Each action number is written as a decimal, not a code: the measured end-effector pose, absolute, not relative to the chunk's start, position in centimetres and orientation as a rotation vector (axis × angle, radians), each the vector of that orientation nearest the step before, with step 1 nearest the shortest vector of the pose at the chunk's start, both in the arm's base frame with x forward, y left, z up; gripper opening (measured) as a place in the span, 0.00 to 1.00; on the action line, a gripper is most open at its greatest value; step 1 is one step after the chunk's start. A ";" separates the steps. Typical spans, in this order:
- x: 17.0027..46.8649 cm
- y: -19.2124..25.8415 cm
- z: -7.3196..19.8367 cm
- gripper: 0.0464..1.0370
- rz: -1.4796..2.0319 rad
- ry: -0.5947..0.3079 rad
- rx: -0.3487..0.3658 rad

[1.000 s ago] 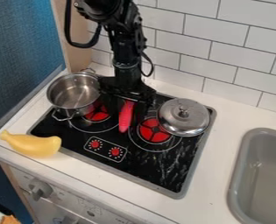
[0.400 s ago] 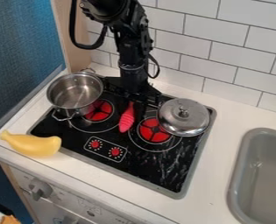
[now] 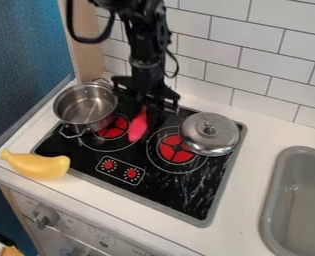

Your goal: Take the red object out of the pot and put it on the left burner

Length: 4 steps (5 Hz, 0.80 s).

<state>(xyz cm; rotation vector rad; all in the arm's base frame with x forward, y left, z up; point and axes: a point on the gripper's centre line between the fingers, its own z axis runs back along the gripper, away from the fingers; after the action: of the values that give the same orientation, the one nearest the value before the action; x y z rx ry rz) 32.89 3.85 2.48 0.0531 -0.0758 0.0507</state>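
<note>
Red object has shifted left; I can't tell if the claw grips it.

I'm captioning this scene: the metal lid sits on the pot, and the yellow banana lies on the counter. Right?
The lid is misplaced: the camera view shows it on the stovetop, away from the open pot. The yellow banana does lie on the counter.

Colour and Pattern Findings

Red object: pinkish red. Gripper: black. Stovetop: black, pale marbled streaks. Burners: red, crossed in black, thin pale rings. Knobs: red. Pot, lid: silver. Banana-shaped item: yellow. Sink: grey. Counter: white. Tiles: white, grey-jointed, staggered brick pattern. Side wall: blue, mottled.
</note>
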 end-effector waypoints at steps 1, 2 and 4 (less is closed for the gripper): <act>31.9 2.6 4.4 0.36 0.083 -0.119 0.057; 29.1 0.6 4.7 0.36 0.198 -0.124 0.065; 24.0 -4.8 4.8 0.36 0.623 -0.088 0.069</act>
<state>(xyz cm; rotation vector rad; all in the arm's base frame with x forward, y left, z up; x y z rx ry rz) 24.01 -4.82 4.80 0.0689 -0.0875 0.6226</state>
